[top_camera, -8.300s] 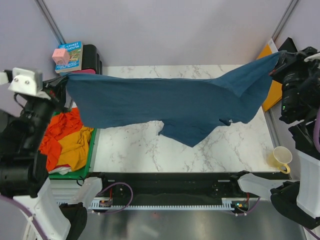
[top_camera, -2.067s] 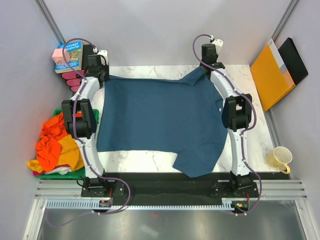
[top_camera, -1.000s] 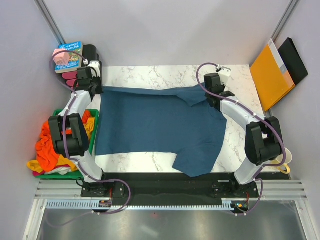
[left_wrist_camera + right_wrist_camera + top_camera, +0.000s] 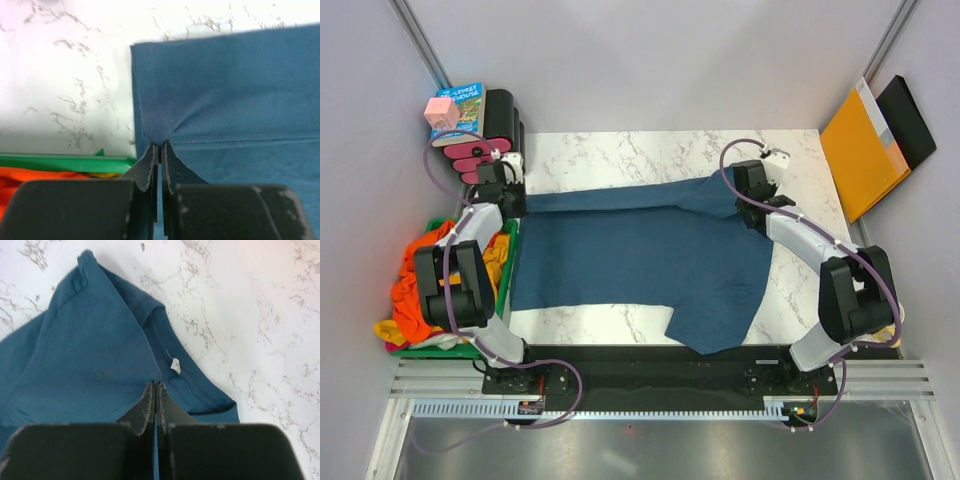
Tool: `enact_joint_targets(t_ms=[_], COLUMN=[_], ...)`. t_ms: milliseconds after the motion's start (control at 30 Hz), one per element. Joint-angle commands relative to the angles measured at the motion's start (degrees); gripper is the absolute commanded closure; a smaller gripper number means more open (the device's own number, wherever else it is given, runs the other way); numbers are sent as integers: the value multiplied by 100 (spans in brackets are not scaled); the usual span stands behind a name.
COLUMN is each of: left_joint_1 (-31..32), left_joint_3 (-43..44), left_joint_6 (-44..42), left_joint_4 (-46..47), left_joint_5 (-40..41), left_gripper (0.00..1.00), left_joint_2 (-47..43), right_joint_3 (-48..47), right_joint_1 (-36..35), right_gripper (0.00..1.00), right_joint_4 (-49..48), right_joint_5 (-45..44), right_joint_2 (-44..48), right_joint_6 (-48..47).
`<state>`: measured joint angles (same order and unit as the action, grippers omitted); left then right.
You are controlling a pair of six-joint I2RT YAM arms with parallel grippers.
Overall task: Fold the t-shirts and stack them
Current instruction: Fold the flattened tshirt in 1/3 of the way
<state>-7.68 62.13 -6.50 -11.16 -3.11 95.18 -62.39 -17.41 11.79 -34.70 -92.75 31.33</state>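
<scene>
The dark teal-blue t-shirt (image 4: 640, 260) lies spread on the marble table, its far edge folded over toward me. My left gripper (image 4: 512, 203) is shut on the shirt's far left hem corner (image 4: 152, 132); the jaws pinch the cloth (image 4: 159, 146). My right gripper (image 4: 748, 200) is shut on a folded edge of the shirt beside the collar (image 4: 180, 375), jaws closed on cloth (image 4: 155, 385). A sleeve (image 4: 715, 330) hangs toward the near edge. The orange (image 4: 420, 280) and mustard yellow (image 4: 395, 328) shirts lie heaped at the left.
A green bin (image 4: 470, 345) holds the heaped shirts left of the table; its rim shows in the left wrist view (image 4: 65, 161). A book with a pink cube (image 4: 445, 110) and a black stand are at the far left. A yellow mug (image 4: 878, 316) and orange folders (image 4: 865, 145) stand at the right.
Both grippers have pulled the shirt's far edge toward me, folding the top strip over the body. Earlier the shirt hung stretched in the air, then was laid flat.
</scene>
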Motion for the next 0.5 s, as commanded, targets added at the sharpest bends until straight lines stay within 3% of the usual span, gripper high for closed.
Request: enact_joint_targets(t_ms=[0,233,467], left_joint_1=[-207,-225,-234], left_joint_3=[580,661,160], left_joint_6=[-141,-176,-229], left_joint_4=[-88,-150,43], left_joint_5=[13,-49,-40], left_gripper=[98,98,98], left_joint_2=[-219,-8,229], right_joint_3=[-300,-222,587], right_joint_1=[18,18,10], right_gripper=[100,100,100], right_joint_4=[69,201,25], right_joint_5=[-213,-204,-99], right_joint_2=[485,504,319], right_joint_6=[-30,39,303])
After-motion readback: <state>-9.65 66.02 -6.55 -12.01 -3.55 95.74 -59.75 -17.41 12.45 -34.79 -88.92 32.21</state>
